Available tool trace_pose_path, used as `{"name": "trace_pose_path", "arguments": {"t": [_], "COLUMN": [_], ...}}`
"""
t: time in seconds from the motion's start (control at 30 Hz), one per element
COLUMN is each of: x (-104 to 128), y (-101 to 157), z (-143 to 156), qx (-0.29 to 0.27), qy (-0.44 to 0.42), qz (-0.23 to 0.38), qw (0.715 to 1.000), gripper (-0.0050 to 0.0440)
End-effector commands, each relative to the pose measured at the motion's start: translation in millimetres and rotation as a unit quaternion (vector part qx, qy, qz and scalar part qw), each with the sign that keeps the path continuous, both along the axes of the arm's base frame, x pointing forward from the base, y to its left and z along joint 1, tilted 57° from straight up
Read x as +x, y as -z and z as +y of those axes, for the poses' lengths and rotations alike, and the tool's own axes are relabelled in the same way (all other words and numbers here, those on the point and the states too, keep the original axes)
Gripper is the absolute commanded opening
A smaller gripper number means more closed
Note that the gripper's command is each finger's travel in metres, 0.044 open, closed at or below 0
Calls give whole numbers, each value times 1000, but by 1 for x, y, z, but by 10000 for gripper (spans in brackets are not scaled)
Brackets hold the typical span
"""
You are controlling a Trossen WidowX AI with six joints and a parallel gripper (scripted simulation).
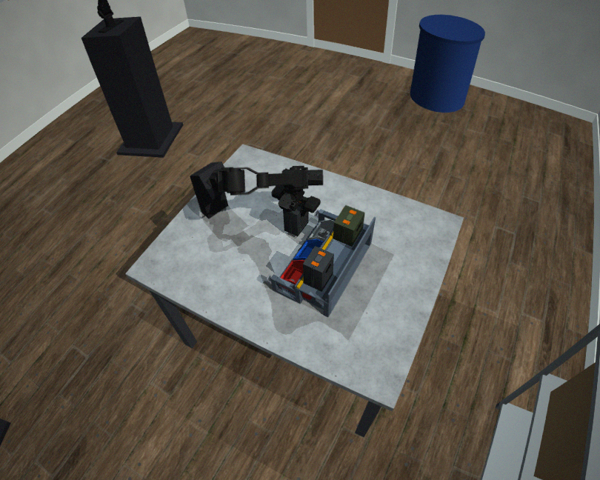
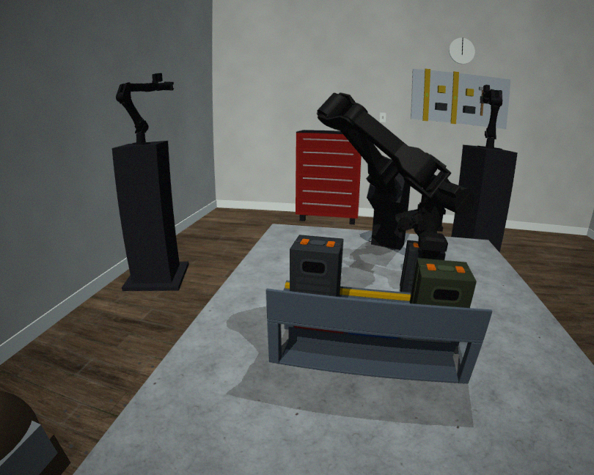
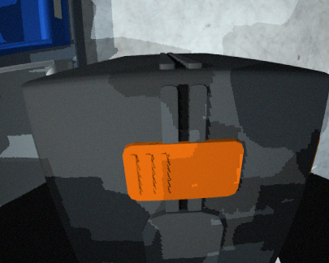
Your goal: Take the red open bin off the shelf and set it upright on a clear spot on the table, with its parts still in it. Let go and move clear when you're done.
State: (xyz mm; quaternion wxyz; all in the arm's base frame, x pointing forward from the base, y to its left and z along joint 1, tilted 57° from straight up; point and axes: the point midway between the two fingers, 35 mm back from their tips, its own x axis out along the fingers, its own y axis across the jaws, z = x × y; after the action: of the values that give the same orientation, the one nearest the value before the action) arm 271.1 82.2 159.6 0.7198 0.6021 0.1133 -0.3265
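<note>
The red open bin (image 1: 292, 270) sits on the lower level of the grey shelf (image 1: 352, 252) (image 2: 374, 314), near its front end, next to a blue bin (image 1: 305, 249) (image 3: 21, 5). My gripper (image 1: 295, 210) (image 2: 430, 244) (image 3: 173, 162) is not at the red bin. It is shut on a dark grey case with orange latches (image 1: 295, 223) (image 2: 408, 265) (image 3: 179, 118), held upright just off the shelf's open side near the blue bin. The case fills the wrist view. The red bin's contents are hidden.
A second dark grey case (image 1: 318, 267) (image 2: 315, 264) and a green case (image 1: 349, 223) (image 2: 443, 284) stand on top of the shelf. A yellow bar (image 2: 374, 294) runs along it. The arm's base (image 1: 210, 188) stands at the middle of the table's left edge.
</note>
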Motion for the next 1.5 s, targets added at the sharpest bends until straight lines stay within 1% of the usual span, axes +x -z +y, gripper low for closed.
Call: {"name": "trace_pose_path", "arguments": {"t": [0.0, 0.13, 0.53, 0.57, 1.47], "x": [0, -2, -2, 0, -2], "y": [-6, -9, -9, -6, -9], "z": [2, 5, 5, 2, 5], "qx": [7, 11, 11, 7, 11], "qy": [-3, -10, -10, -3, -10], "qz": [-8, -13, -13, -8, -13], "qw": [1000, 1000, 1000, 1000, 1000], "gripper": [0, 0, 0, 0, 0]}}
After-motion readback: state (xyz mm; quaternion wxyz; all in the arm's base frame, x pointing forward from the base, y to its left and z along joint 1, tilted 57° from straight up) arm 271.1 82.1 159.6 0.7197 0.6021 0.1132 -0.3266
